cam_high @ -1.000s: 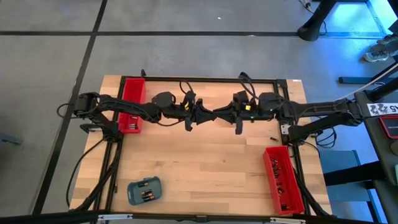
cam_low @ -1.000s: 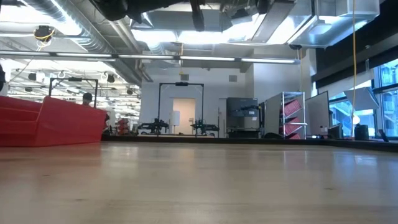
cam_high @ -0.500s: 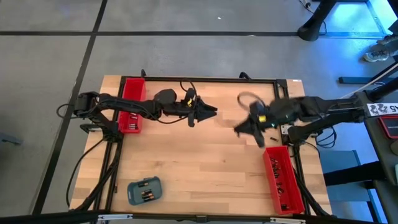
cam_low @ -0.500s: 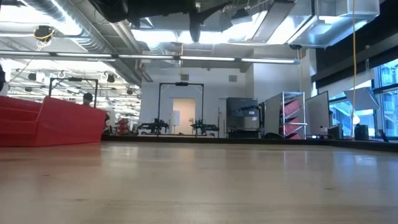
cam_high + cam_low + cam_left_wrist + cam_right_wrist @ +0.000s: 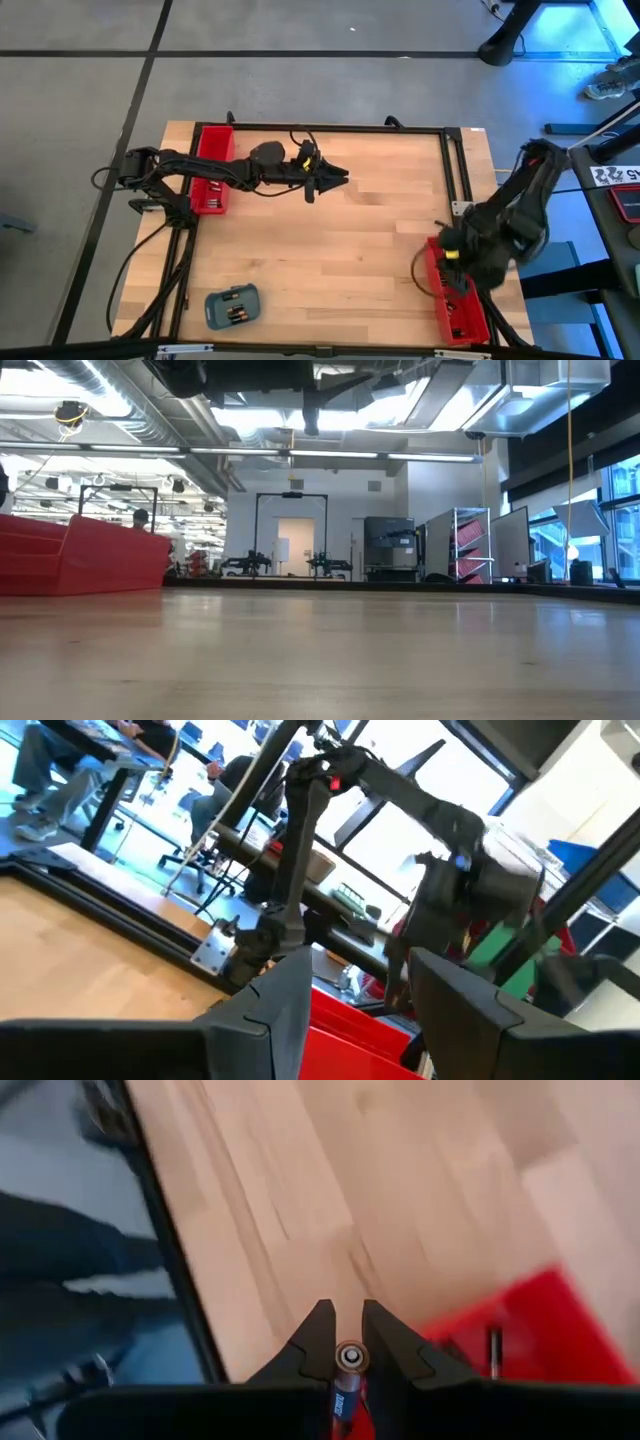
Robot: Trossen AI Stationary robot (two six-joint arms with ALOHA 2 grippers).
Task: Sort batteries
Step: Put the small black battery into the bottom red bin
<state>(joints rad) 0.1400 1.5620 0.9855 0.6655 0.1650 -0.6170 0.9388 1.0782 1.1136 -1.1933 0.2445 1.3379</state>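
My right gripper (image 5: 447,262) hangs over the far end of the red tray (image 5: 456,292) at the table's right edge, shut on one battery (image 5: 349,1356). Other batteries lie in that tray and in the small blue-grey tray (image 5: 232,306) near the front left. My left gripper (image 5: 343,180) stands above the middle of the table's far half, pointing level toward the right edge. It is open, and nothing shows between its fingers (image 5: 290,990). My right gripper pinches the battery between its two fingertips (image 5: 322,1330). The battery lies across the fingers, its round end (image 5: 349,1354) facing back toward the wrist camera. The fingers slant downward, and the battery is lifted clear above the red tray (image 5: 500,1335).
A second red tray (image 5: 212,168) lies along the far left, also seen as a red wall in the low view (image 5: 80,555). A black frame rail (image 5: 455,170) runs around the wooden table. The right arm (image 5: 460,870) rises over the right-hand tray.
Both grippers met above the middle of the table's far half. My left gripper has opened and stayed there. My right gripper has swung quickly away toward the table's right near side, tipping from level to slanting down, and now hangs over the right red tray with the battery.
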